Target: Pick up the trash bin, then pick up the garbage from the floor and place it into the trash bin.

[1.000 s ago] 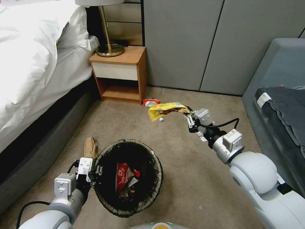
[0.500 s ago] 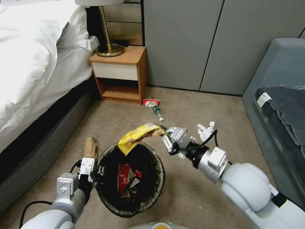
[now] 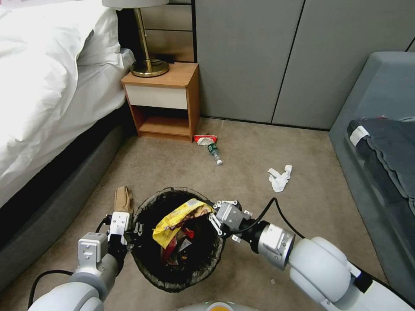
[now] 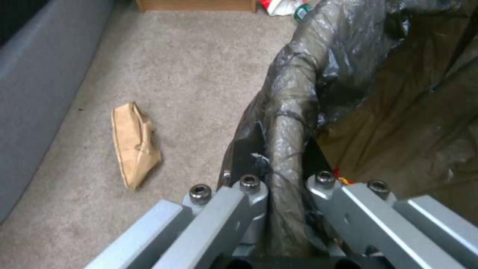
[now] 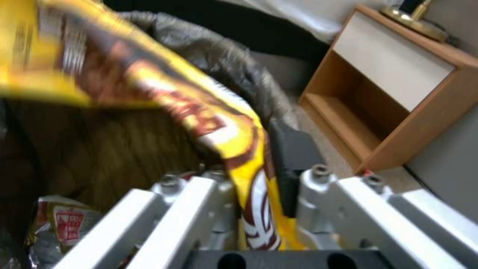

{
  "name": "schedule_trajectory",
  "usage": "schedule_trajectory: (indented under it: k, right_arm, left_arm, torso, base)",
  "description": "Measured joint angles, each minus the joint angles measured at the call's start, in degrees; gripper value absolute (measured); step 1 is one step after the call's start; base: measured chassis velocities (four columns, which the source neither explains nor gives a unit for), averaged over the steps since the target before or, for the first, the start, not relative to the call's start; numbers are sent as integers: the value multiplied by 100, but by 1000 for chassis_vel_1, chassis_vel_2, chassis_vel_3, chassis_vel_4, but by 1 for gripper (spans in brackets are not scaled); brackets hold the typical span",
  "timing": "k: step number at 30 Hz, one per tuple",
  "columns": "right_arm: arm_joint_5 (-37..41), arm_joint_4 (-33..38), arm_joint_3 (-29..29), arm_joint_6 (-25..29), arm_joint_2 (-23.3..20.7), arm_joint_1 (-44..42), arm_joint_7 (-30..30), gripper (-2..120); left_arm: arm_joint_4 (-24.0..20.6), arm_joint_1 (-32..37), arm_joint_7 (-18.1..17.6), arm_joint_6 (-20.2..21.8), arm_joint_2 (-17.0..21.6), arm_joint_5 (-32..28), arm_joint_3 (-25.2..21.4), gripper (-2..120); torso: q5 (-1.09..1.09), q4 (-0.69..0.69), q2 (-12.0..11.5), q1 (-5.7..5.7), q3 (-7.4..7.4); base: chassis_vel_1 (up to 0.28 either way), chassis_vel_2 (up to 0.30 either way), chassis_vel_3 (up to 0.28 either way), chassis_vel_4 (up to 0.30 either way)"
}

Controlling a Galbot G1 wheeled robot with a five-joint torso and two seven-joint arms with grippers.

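The right gripper (image 3: 212, 217) pinches one end of the yellow snack wrapper (image 3: 179, 216) over the trash bin (image 3: 149, 276). It looks light, limp and slippery. The left gripper (image 3: 135, 229) is clamped on the bin's rim.

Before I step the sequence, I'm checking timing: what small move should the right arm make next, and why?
Probably open the right gripper: the yellow wrapper it pinches already hangs over the bin, which the left gripper holds by the rim.

Yellow wrapper (image 5: 149, 86) blurred; lamp (image 3: 145, 39) shade cropped by upper edge.
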Motion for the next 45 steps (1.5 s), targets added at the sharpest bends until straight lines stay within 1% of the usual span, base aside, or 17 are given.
schedule_trajectory:
  k: [2,6,9,11,13,14,16,17,18,20,21,23,29,33,40,43,45]
  right_arm:
    - [-37,-22,-71,-6,1,11,69,27]
    - [-98,-22,-79,-8,3,26,72,34]
    - [-143,3,-35,12,6,28,64,52]
    - [-143,18,-21,13,6,29,62,53]
    - [-129,51,32,30,1,24,32,66]
    - [-129,51,32,30,1,24,32,66]
    - [-95,58,64,65,-18,-6,11,76]
    - [-95,58,64,65,-18,-6,11,76]
    - [-69,80,97,70,-27,-17,10,82]
    - [-25,120,149,70,-40,-20,10,89]
    - [-25,120,149,70,-40,-20,10,89]
    - [106,232,268,47,-63,-27,19,99]
    - [216,325,344,-37,-109,-13,76,100]
    - [374,351,300,-240,-122,37,173,100]
    - [619,410,449,-268,-158,-7,286,100]
    - [961,578,659,-262,-171,-101,511,100]
    - [1319,766,841,-236,-171,-234,880,100]
  left_arm:
    - [0,-12,24,0,-5,-1,8,1]
    - [0,-11,31,0,-17,2,11,1]
    - [0,-11,36,0,-24,2,12,1]
    - [0,-12,37,0,-27,2,12,1]
    - [0,-15,42,-1,-46,3,12,1]
    - [0,-15,42,-1,-46,3,12,1]
    - [0,-18,64,-5,-51,6,15,1]
    - [0,-18,64,-5,-51,6,15,1]
    - [0,-17,75,-6,-52,6,15,1]
    - [0,-10,81,-6,-51,9,15,1]
    - [0,-10,81,-6,-51,9,15,1]
    - [0,-1,86,-7,-51,22,17,1]
    - [0,8,102,-8,-67,51,38,1]
    - [0,23,142,-16,-91,107,48,1]
    - [0,27,155,-21,-108,118,41,1]
    - [0,16,157,-23,-110,118,34,1]
    - [0,7,158,-30,-110,117,14,1]
  torso:
    - [0,0,0,0,0]
    - [0,0,0,0,0]
    - [0,0,0,0,0]
    - [0,0,0,0,0]
    - [0,0,0,0,0]
    - [0,0,0,0,0]
    - [0,0,0,0,0]
    - [0,0,0,0,0]
    - [1,0,0,-1,0]
    - [0,0,0,0,0]
    - [0,0,0,0,0]
    - [0,0,0,0,0]
    - [0,0,0,0,0]
    - [0,0,0,0,0]
    - [1,0,0,0,0]
    - [0,1,0,-1,0]
    - [0,0,0,0,0]
  base:
    - [0,0,0,0]
    - [0,0,0,0]
    - [0,0,0,0]
    - [0,0,0,0]
    - [0,0,0,0]
    - [0,0,0,0]
    - [0,0,0,0]
    - [0,0,0,0]
    - [0,0,0,0]
    - [0,0,0,0]
    - [0,0,0,0]
    - [0,0,0,0]
    - [0,0,0,0]
    - [0,0,0,0]
    - [0,0,0,0]
    - [0,0,0,0]
    - [0,0,0,0]
